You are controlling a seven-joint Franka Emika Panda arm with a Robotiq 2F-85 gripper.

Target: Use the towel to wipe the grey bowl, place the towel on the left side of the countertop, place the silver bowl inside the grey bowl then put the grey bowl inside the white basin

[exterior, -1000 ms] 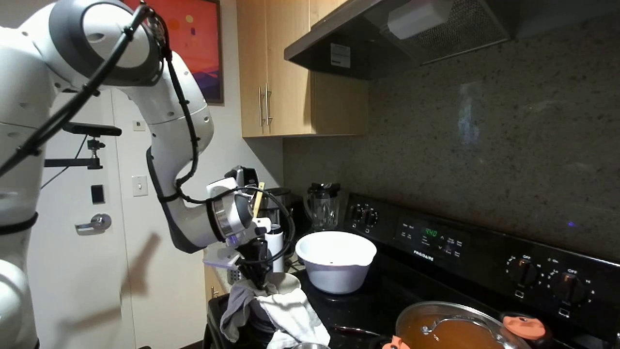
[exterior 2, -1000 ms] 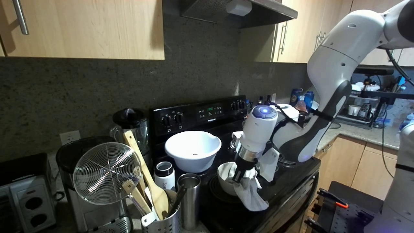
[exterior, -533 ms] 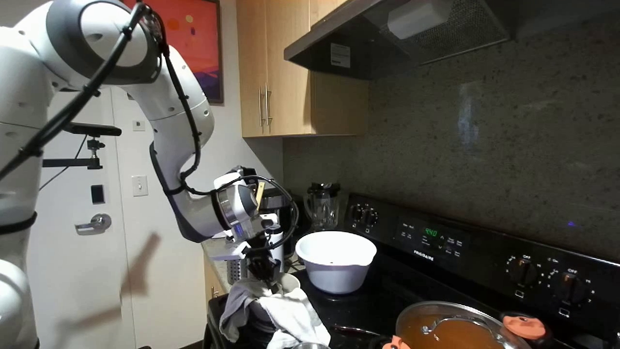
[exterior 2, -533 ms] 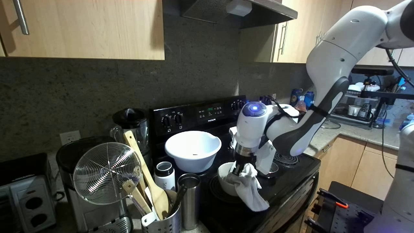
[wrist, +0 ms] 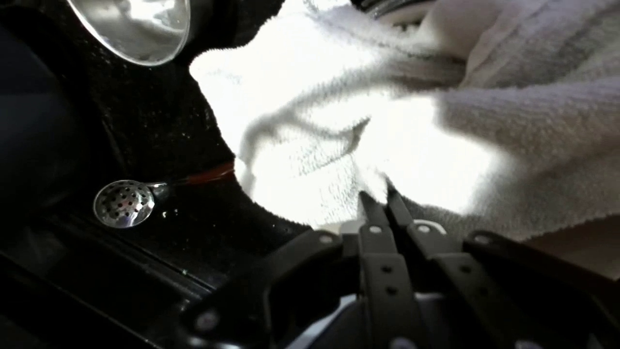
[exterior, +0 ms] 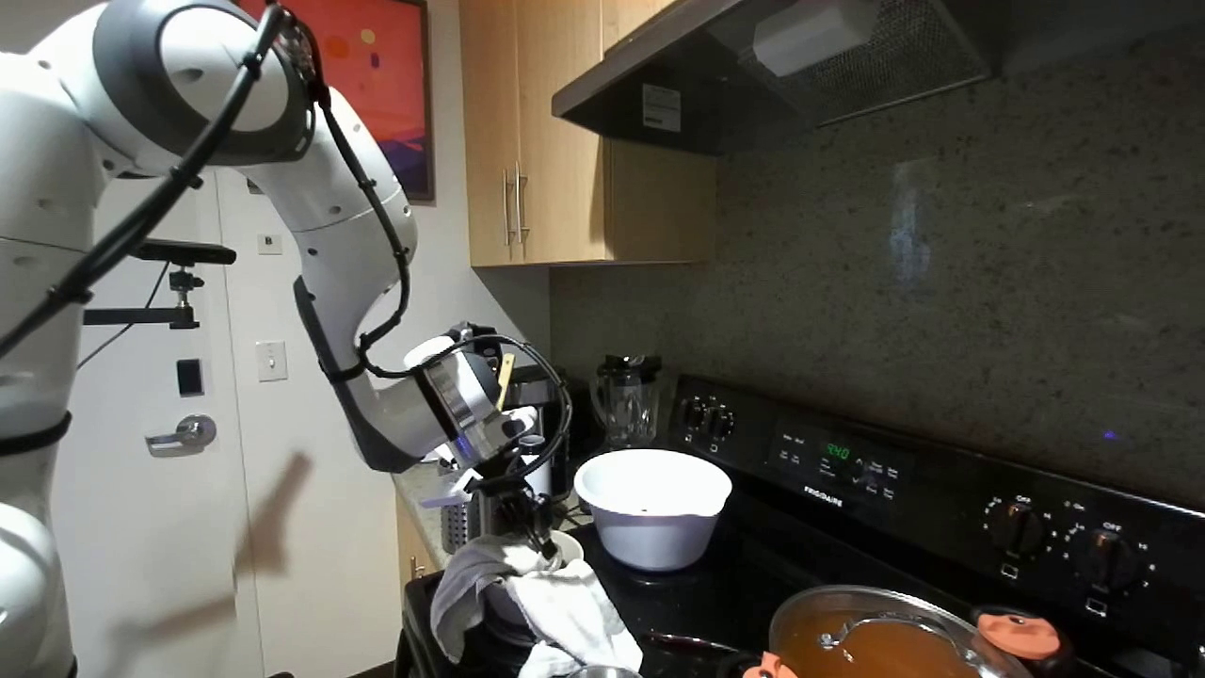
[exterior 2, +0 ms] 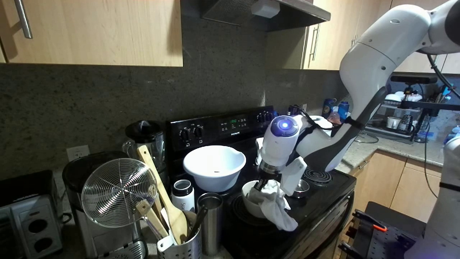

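Wrist view, left to right: the silver bowl (wrist: pixel 138 29), cut by the frame, on the black stove surface (wrist: pixel 169 121). Just beside it, apart, the towel (wrist: pixel 300 165), pale, rumpled, washed out by glare. In its folds my gripper (wrist: pixel 378 193), jaws narrow, a small piece of the towel pinched between them.

In an exterior view, same order. Past the left edge of the stove surface: wire strainer (exterior 2: pixel 119 192), wooden spoon (exterior 2: pixel 176 217) standing in a perforated canister (exterior 2: pixel 184 251), white bottle (exterior 2: pixel 183 199), metal tumbler (exterior 2: pixel 212 226). At the back-left corner, upright, the white basin (exterior 2: pixel 212 182). Over the front-left burner (exterior 2: pixel 239 216), upright, the grey bowl (exterior 2: pixel 250 206); the towel lies partly in it and over its rim, a tail reaching toward the front edge. My gripper is at the grey bowl's mouth; contact with the bowl itself unclear. Farther right, partly hidden, the silver bowl, near the coil burner (exterior 2: pixel 318 176).

In an exterior view, a glass-lidded pot (exterior: pixel 885 648), cut by the frame, toward the back-right corner.
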